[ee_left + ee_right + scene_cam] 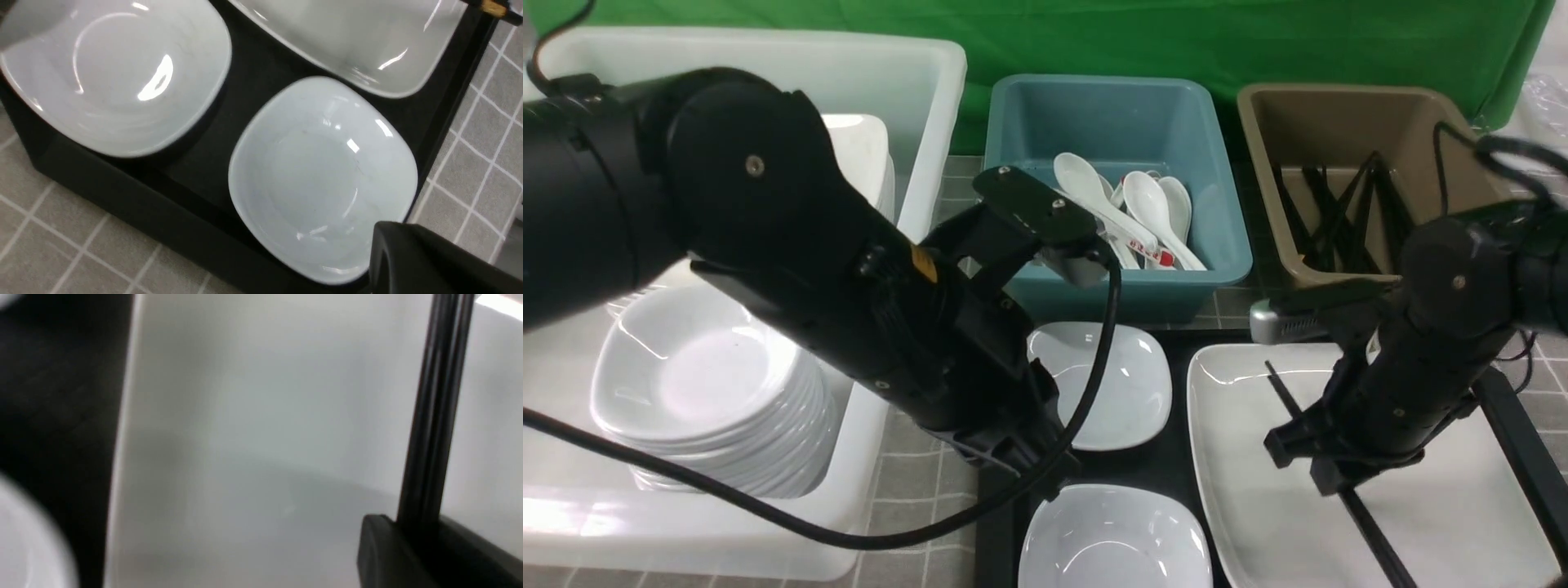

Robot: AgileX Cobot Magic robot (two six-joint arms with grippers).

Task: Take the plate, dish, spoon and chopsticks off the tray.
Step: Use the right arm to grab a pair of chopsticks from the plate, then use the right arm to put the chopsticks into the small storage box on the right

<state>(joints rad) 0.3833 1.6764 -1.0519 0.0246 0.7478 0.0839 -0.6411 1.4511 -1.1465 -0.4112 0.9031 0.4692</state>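
**Chopsticks pick-up on the plate**

R claw (1308, 464) sits low over the chopsticks (1372, 531), which lie on the plate (1462, 523) at the right of the tray (1515, 433). Sticks run btw its fingers; they're clamped. To do it well: close square across both sticks so neither rolls out, lift straight up w/o dragging the plate, then carry to the brown bin (1339, 114) at far right, where other black sticks lie. Sticks: long, thin, plain black, tight side by side, diagonal across the glossy white plate. L claw (1017, 457), closed, hovers over the tray's left by two small dishes (1107, 384).
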